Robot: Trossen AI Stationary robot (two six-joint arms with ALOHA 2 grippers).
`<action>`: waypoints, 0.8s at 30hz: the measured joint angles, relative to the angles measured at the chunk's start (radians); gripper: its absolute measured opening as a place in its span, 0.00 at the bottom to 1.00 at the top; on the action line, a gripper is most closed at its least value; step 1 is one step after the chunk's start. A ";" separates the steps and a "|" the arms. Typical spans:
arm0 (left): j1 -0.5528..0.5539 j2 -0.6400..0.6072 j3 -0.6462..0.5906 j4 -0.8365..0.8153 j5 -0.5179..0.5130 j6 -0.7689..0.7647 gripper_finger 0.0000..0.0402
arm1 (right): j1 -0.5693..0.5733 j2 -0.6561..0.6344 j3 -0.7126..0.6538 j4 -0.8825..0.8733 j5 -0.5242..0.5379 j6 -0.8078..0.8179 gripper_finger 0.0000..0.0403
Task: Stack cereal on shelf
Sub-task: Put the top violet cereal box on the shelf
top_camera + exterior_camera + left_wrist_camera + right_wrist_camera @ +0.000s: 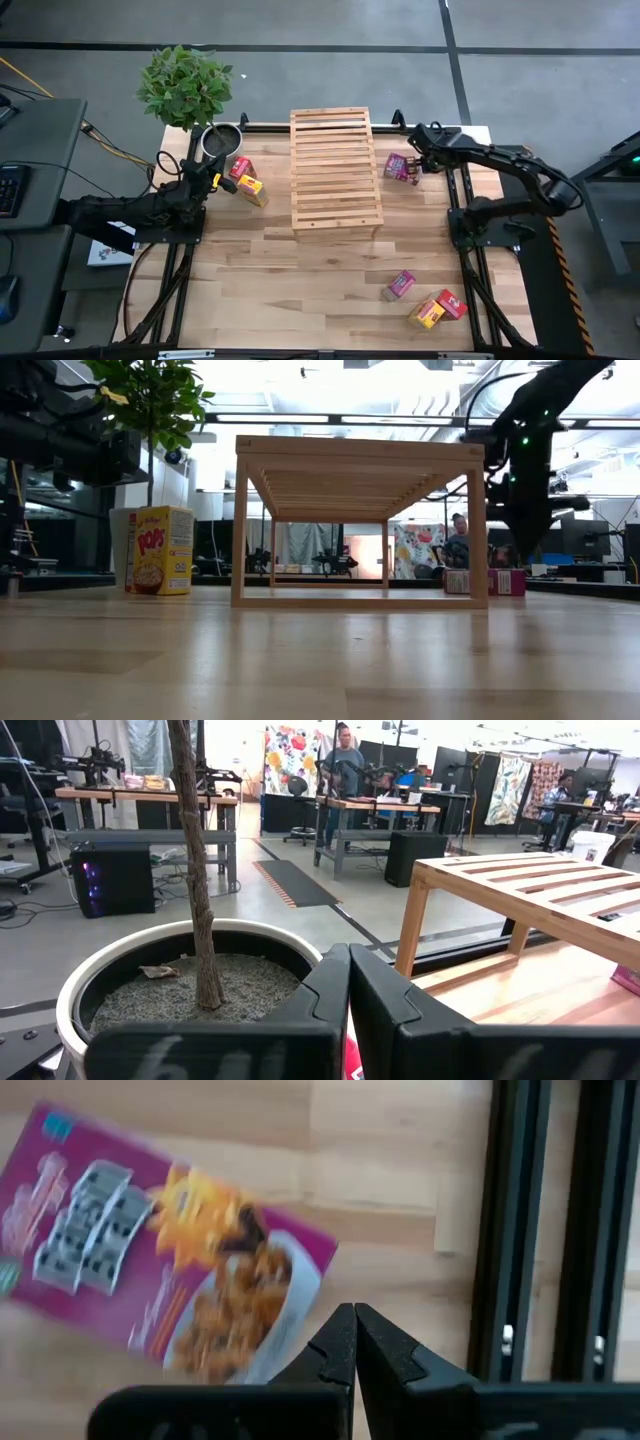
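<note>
The shelf [335,170], a light wooden slatted rack, stands at the table's far middle on its legs [360,520]. A pink cereal box [400,167] lies flat on the table just right of it [160,1250]. My right gripper [353,1312] is shut and points down over the table beside that box's corner [417,168]. A red box [241,167] and an upright yellow box [251,190] [160,550] stand left of the shelf. A pink [398,285], a yellow [427,314] and a red box [451,303] lie near right. My left gripper [214,181] waits shut, level [348,960].
A potted plant [221,141] stands at the far left corner, right in front of my left gripper [190,980]. Black frame rails [510,1230] run along the table's right side beside the pink box. People sit at desks in the room beyond [458,545].
</note>
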 joint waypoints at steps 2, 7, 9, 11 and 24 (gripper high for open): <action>0.000 0.000 0.000 0.000 0.000 0.000 0.01 | 0.034 -0.020 0.000 -0.024 0.012 0.007 0.00; 0.000 0.000 0.000 0.000 0.000 0.000 0.01 | 0.121 -0.064 0.000 -0.046 0.031 0.018 0.00; 0.000 0.000 0.000 0.000 0.000 0.000 0.01 | 0.160 -0.083 0.000 -0.045 0.056 0.021 0.00; 0.000 0.000 0.000 0.000 0.000 0.000 0.01 | 0.199 -0.107 0.000 -0.054 0.094 0.042 0.00; 0.000 0.000 0.000 0.000 0.000 0.000 0.01 | 0.297 -0.190 -0.314 0.325 0.086 0.153 0.00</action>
